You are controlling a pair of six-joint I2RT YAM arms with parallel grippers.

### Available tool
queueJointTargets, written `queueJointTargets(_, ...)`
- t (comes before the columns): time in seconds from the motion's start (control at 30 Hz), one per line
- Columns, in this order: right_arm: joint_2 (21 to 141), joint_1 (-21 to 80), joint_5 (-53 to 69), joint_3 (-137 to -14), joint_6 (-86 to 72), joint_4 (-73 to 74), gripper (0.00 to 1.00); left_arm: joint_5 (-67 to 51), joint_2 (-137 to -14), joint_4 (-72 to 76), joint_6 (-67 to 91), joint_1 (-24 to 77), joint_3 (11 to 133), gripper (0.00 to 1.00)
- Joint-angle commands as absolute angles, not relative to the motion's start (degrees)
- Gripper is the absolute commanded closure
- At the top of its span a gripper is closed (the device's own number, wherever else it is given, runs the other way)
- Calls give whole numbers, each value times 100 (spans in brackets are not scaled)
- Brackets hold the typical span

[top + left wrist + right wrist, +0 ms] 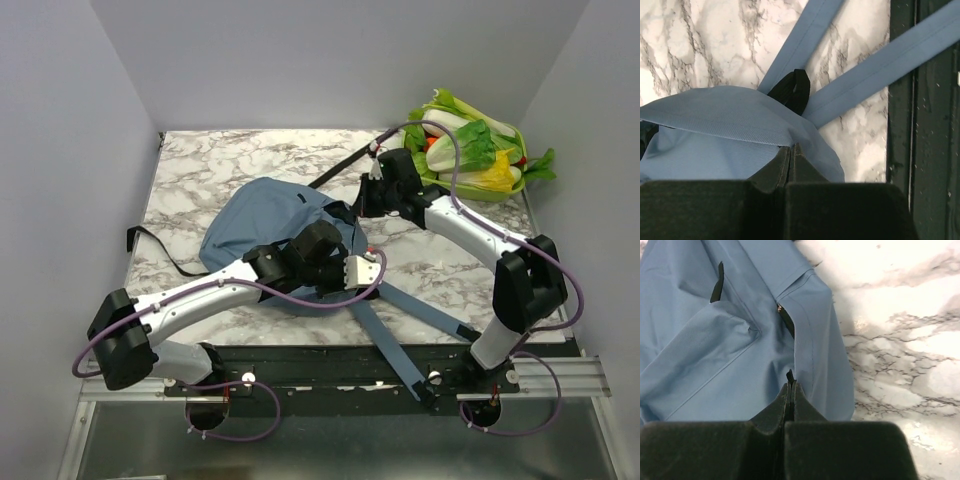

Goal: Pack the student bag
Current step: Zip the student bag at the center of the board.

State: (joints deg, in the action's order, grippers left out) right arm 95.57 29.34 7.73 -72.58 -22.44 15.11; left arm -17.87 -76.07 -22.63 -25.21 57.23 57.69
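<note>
The student bag (pixel 262 222), dusty blue, lies slumped in the middle of the marble table. Its two blue shoulder straps (pixel 420 310) run to the near edge. My left gripper (pixel 335 282) is shut on a fold of the bag's fabric (pixel 765 130) close to the black carry loop (pixel 796 90), where the straps (pixel 880 70) start. My right gripper (pixel 366 205) is at the bag's right edge. It is shut on a small black zipper pull (pixel 789 375), whose tip pokes out between the jaws, on the blue fabric (pixel 740 365).
A green tray of toy vegetables (pixel 475 150) stands at the back right corner. Black webbing straps trail from the bag to the back (pixel 340 170) and to the left (pixel 160 250). The black front rail (pixel 330 365) borders the table's near edge. Grey walls enclose three sides.
</note>
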Motion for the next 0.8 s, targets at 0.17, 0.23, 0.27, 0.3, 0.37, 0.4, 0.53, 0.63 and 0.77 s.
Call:
queueJointTargets(0.17,10511,2821,281,-8516,-1899,1661,99,-3376,-6671,-4691,-4007,6126,6223,100)
queueJointTargets(0.23,10389,2830,395,-8430,-1925,1740,99,-3087,-6522,-4580,-3921,6109,6092,100)
queueJointTargets(0.27,10284,2830,456,-8281,-1968,1679,99,-3015,-6478,-4335,-3729,6100,5995,100)
queueJointTargets(0.3,10005,2830,553,-8114,-2047,1592,99,-2919,-6373,-4185,-3587,6074,5777,100)
queueJointTargets(0.37,9722,2839,886,-7569,-2153,1319,99,-2386,-6267,-3424,-2888,6056,5512,95)
queueJointTargets(0.4,9590,2856,983,-7419,-2284,1249,99,-2077,-6171,-3088,-2552,6056,5250,83)
queueJointTargets(0.53,9045,2918,1519,-6654,-2540,818,99,-689,-6073,-1918,-1224,6003,4966,45)
queueJointTargets(0.63,8860,2918,1739,-6346,-2663,642,99,306,-6371,-1381,-434,5994,5220,33)
queueJointTargets(0.77,8816,2918,1758,-6179,-2637,554,99,510,-7083,-1004,-150,5994,5721,32)
